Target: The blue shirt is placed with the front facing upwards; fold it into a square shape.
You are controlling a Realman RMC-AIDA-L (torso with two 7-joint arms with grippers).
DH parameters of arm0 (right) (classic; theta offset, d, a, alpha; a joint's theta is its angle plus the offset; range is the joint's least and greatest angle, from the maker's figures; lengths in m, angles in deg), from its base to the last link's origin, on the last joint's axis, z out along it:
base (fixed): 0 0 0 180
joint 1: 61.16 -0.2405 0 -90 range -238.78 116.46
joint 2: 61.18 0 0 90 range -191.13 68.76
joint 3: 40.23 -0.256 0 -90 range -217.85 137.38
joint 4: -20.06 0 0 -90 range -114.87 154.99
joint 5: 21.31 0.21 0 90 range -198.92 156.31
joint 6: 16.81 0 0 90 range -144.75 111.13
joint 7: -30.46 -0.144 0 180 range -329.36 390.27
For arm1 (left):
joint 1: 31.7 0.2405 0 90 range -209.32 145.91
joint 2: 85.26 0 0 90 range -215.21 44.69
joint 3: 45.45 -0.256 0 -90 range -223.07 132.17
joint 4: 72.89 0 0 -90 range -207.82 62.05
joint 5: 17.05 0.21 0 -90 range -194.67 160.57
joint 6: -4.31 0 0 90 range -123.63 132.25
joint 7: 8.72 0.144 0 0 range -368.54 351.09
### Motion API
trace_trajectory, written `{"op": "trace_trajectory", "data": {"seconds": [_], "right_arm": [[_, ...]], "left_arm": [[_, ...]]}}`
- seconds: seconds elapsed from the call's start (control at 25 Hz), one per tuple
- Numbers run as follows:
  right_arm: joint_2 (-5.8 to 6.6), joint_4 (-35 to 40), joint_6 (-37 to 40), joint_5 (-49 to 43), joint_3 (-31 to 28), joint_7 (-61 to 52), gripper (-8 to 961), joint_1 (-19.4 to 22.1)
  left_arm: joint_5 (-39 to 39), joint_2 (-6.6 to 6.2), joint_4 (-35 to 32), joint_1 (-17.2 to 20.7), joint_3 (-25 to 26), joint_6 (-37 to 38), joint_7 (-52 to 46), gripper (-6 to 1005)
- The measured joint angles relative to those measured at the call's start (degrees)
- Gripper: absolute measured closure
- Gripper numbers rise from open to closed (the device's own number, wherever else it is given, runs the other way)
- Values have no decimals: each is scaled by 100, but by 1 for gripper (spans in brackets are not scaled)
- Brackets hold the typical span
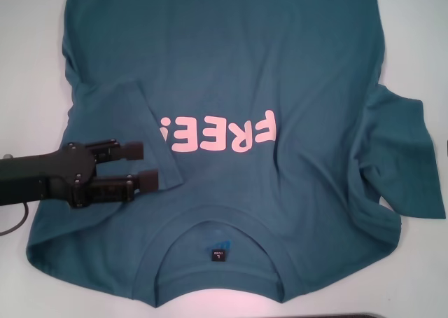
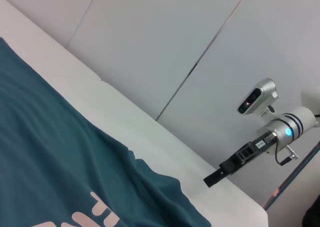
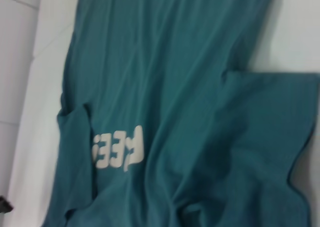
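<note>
In the head view, the blue shirt [image 1: 231, 73] lies flat on the white table [image 1: 28, 24], print up, collar toward me. Its left sleeve is already folded inward, over the end of the pink print [image 1: 218, 134]; the right sleeve is spread outward. My left gripper [image 1: 152, 165] sits well above the folded sleeve, fingers apart, holding nothing. In the left wrist view, I see the shirt's edge on the table and, far off, my right gripper [image 2: 211, 179] raised above the table; I cannot tell its fingers. The right wrist view looks down on the shirt from above. I judge the sleeve-folding step half done; next the right sleeve needs folding in.
</note>
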Motion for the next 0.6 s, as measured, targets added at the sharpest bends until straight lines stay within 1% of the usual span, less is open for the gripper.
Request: {"op": "trace_trajectory", "data": {"seconds": [0.08,0.24,0.44,0.56,0.6], "right_arm": [[-2,69,-82,-102,-17,-42,134,-53],[-12,101,-274,-322,-42,-71,135,-167],[-57,88,-430,-444,-2,-108,137,-292],[-92,60,-591,-506,1,-146,137,-354],[-128,56,-704,-594,2,-157,138,-390]], "left_arm": [[-3,0,0,-13,1,-40,-8,139],[-11,0,0,-22,4,-160,-10,140],[-23,5,2,-34,4,-261,-13,140],[-28,9,5,-39,9,-343,-14,140],[-30,11,5,-40,12,-364,-14,140]]}}
